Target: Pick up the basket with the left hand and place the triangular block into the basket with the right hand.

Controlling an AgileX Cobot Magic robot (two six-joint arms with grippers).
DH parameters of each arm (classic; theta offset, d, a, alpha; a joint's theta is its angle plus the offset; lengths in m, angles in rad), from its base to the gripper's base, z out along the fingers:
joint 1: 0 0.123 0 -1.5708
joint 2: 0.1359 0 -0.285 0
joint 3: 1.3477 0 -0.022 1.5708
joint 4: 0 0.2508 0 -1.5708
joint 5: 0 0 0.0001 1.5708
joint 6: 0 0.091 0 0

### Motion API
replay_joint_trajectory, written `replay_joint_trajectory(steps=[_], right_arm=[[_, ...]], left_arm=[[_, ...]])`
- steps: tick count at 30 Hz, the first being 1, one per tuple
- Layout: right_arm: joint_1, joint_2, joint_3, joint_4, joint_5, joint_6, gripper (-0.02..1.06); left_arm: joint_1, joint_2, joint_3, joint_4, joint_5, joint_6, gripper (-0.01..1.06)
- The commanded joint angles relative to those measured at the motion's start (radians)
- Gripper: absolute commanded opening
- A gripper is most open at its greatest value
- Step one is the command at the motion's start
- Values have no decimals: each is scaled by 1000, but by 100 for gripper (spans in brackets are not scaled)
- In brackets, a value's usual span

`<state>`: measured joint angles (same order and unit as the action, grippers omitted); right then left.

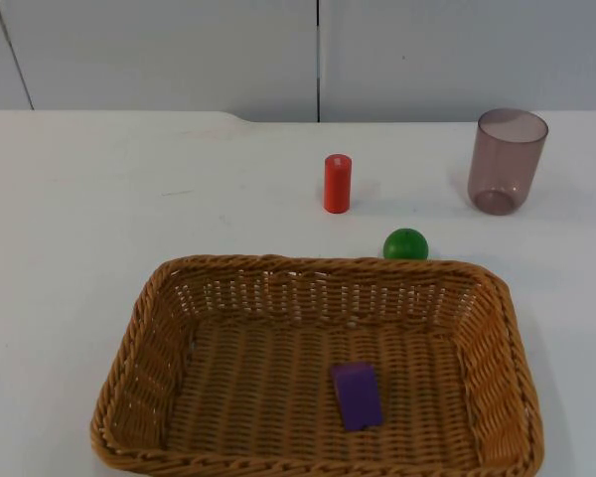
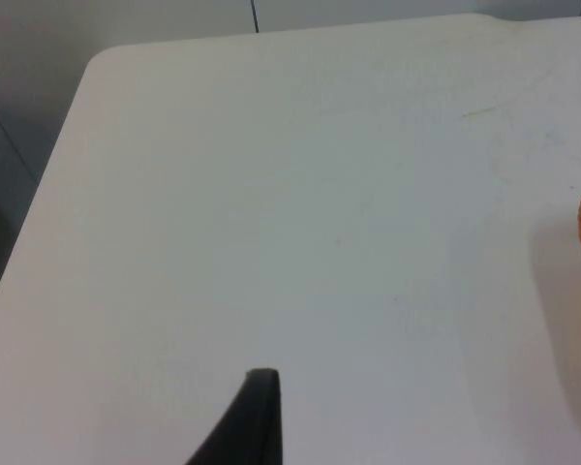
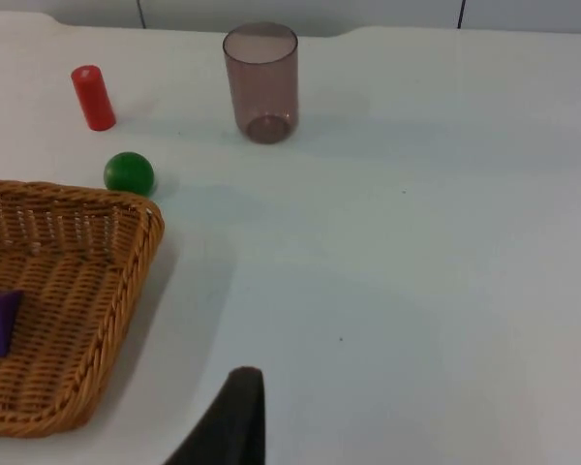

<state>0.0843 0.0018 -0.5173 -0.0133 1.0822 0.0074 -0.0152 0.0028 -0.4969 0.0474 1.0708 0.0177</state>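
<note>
Already the purple triangular block (image 1: 357,395) lies inside the shallow woven wicker basket (image 1: 129,343), toward its 5 o'clock corner, the basket flat on the white tabletop (image 1: 99,199). I judge the block light, rigid and smooth; the basket stiff, best taken by its rim. Left end effector (image 2: 257,417) and right end effector (image 3: 234,418) each show one fingertip; their spread I cannot tell. The basket's near rim is cut off.

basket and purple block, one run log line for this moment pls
basket: on table, not held | purple block: lying inside basket | left gripper: waits over bare table beside basket | right gripper: over table right of basket
</note>
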Motion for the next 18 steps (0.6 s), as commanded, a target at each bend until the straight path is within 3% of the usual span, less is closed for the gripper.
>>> replay_joint_trajectory(steps=[1,6,18], right_arm=[[0,-2,3,-3,-5,-1,105],[0,-2,3,-3,-5,-1,105],[0,-2,3,-3,-5,-1,105]], left_arm=[[31,-3,3,-11,4,4,105],[94,-3,3,-11,4,4,105],[43,-3,3,-11,4,4,105]])
